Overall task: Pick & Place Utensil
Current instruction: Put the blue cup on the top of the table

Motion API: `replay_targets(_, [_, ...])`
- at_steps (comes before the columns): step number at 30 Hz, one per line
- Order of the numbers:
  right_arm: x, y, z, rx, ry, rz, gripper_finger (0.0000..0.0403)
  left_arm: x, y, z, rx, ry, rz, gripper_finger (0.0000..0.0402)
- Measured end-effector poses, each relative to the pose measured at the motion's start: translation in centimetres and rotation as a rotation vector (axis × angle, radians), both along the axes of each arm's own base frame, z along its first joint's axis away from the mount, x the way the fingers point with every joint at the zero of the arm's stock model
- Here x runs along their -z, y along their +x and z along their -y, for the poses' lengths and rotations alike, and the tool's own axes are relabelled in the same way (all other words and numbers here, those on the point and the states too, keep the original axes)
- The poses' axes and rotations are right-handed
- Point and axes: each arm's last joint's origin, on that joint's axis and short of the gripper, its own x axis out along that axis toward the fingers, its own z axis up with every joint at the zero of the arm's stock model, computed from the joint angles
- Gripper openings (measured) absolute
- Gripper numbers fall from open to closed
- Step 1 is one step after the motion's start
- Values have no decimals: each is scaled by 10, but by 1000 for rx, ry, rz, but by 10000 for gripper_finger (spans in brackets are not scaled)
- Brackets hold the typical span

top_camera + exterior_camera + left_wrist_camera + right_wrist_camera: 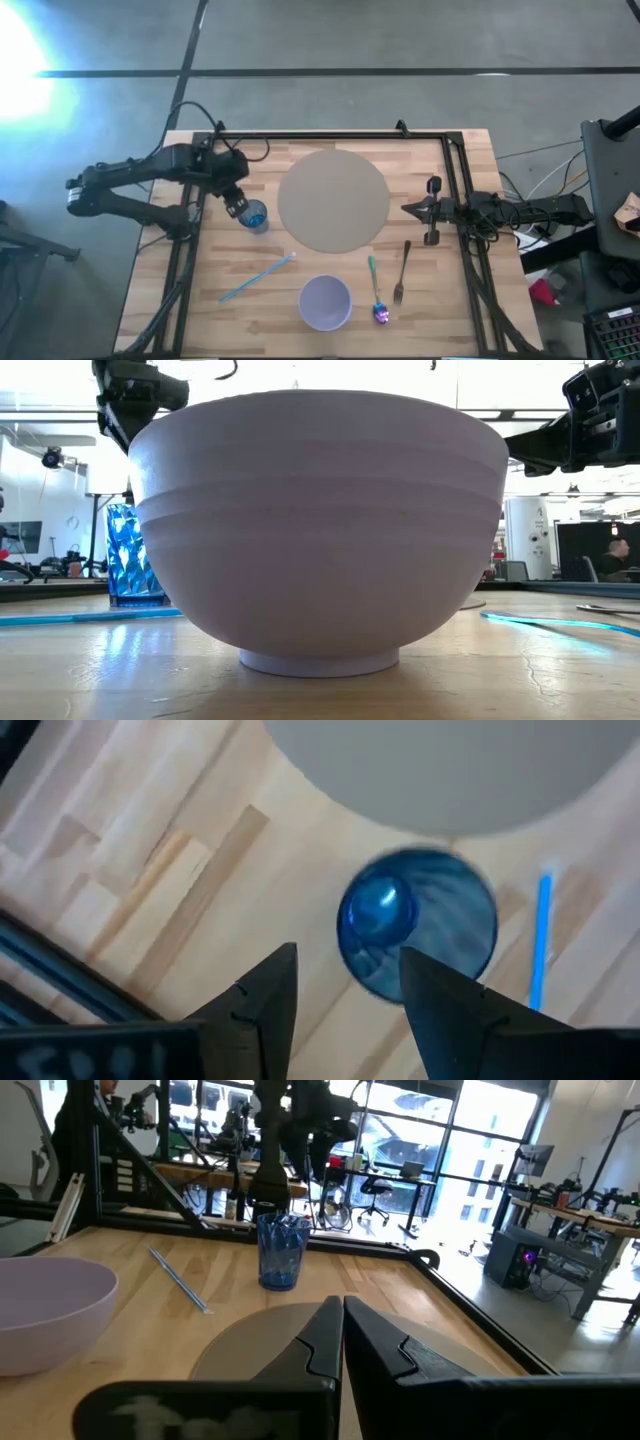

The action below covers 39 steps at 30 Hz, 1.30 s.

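Four views cover one wooden table (pixel 330 290), and each adds something the others lack. Only the high view lays out everything at once: a round grey mat (pixel 333 201) in the middle, a lavender bowl (pixel 325 302) near the front edge, a light blue straw (pixel 257 277) lying at a slant to the bowl's left, and to its right a spoon (pixel 377 295) with a teal handle and iridescent bowl beside a dark fork (pixel 401 272). Both utensils lie flat on the wood, apart from either arm.

A faceted blue cup (pixel 254 216) stands just off the mat's left edge. The left gripper (pixel 236 203) hangs above and to the back-left of it. The left wrist view looks down into the cup (pixel 417 924), with the two dark fingers (pixel 262 1000) spread apart above its near rim, holding nothing.

The right gripper (pixel 431 210) rests at the mat's right side; the right wrist view shows its fingers (pixel 318 1342) pressed together and empty, and beyond them the cup (pixel 281 1251), straw (pixel 178 1280) and bowl (pixel 45 1315).

From the low view the bowl (pixel 318 525) fills nearly the whole picture, hiding the mat; the cup (pixel 132 555) peeks out at its left, upright on the table.
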Motion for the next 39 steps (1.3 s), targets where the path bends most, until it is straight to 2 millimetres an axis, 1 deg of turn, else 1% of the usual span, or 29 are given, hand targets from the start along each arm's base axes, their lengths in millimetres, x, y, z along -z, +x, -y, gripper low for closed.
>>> replay_targets(4, [0, 0, 0, 0, 0, 0, 8, 16, 0, 1, 144, 6, -51, 167])
replay_targets(10, [0, 0, 0, 0, 0, 0, 8, 35, 6, 3, 235, -63, 10, 167])
replay_targets(12, [0, 0, 0, 0, 0, 0, 8, 38, 8, 3, 233, -75, 25, 167])
replay_targets(17, [0, 0, 0, 0, 0, 0, 8, 48, 6, 3, 204, -93, 1, 168])
replay_targets(22, [0, 0, 0, 0, 0, 0, 8, 50, 8, 0, 156, -38, -24, 168])
replay_targets(26, [0, 0, 0, 0, 0, 0, 8, 53, 11, -1, 134, -45, -44, 168])
replay_targets(33, [0, 0, 0, 0, 0, 0, 8, 71, 19, -3, 130, -57, -106, 168])
replay_targets(39, [0, 0, 0, 0, 0, 0, 8, 82, 21, -3, 121, -67, -131, 167])
